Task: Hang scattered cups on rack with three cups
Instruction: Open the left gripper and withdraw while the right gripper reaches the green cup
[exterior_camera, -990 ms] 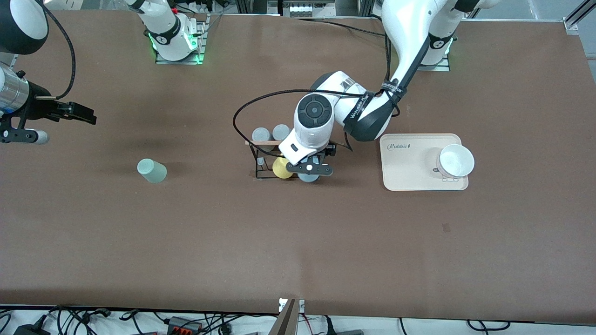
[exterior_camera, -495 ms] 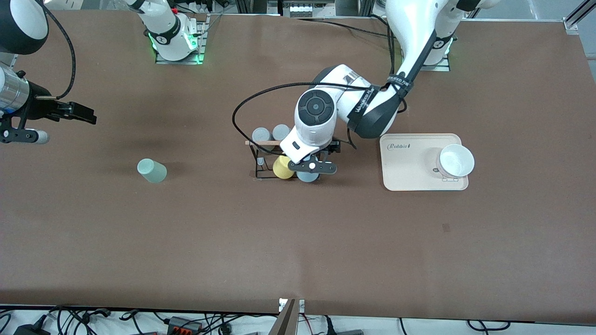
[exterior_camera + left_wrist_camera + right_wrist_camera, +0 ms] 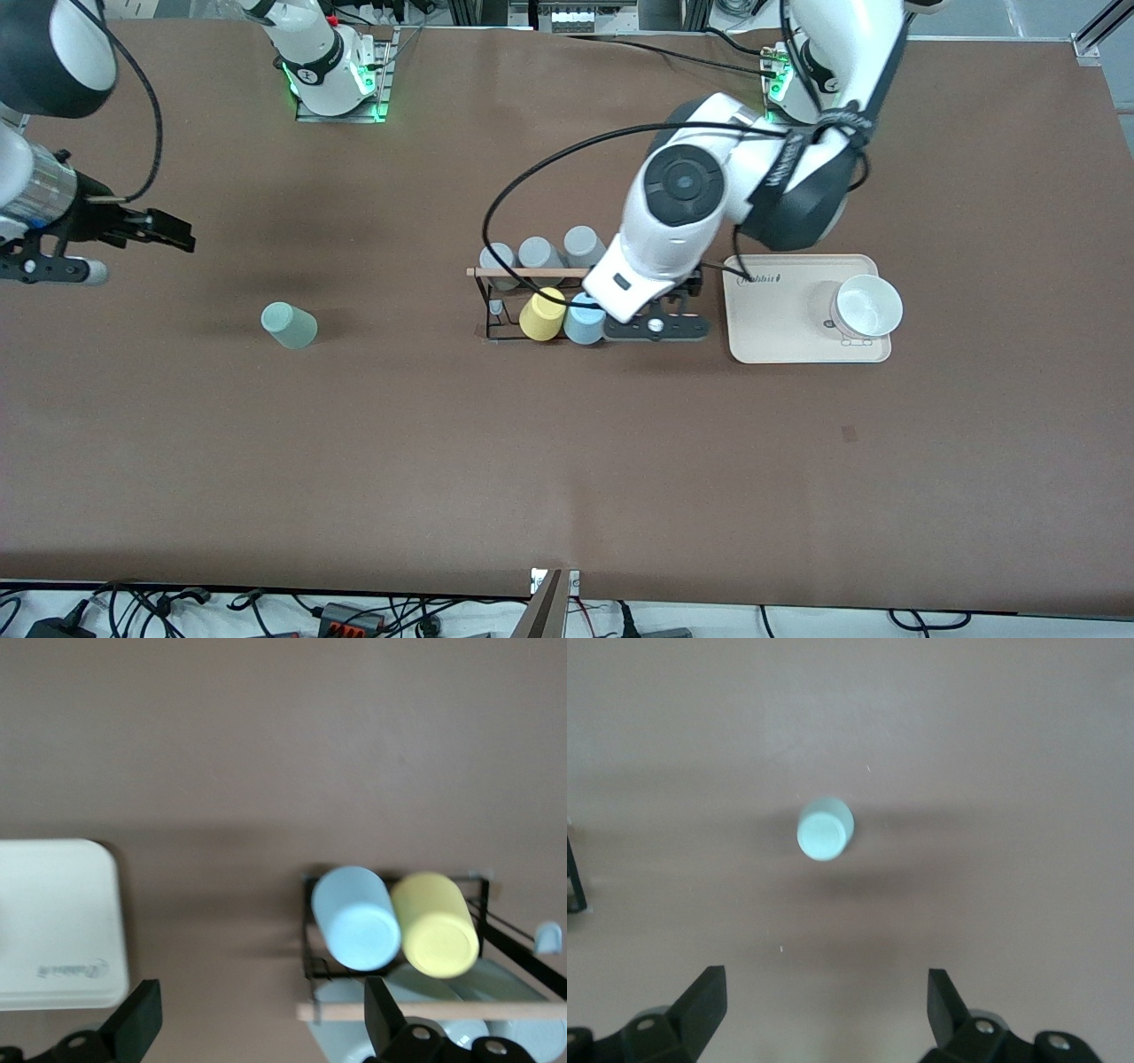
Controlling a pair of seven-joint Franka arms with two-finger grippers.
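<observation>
The black wire rack, with a wooden rod along its top, stands mid-table. On it sit a light blue cup and a yellow cup, with three grey cups along the rod. The left wrist view shows the blue cup and the rod. My left gripper is open and empty, between the rack and the tray. A mint green cup sits alone toward the right arm's end. My right gripper hangs open at that end, apart from the cup.
A cream tray with a white bowl on it lies beside the rack toward the left arm's end. The left arm's black cable loops over the rack.
My left gripper has drawn away from the blue cup toward the tray, leaving the cup on the rack and uncovering a third grey cup. The right arm has shifted slightly.
</observation>
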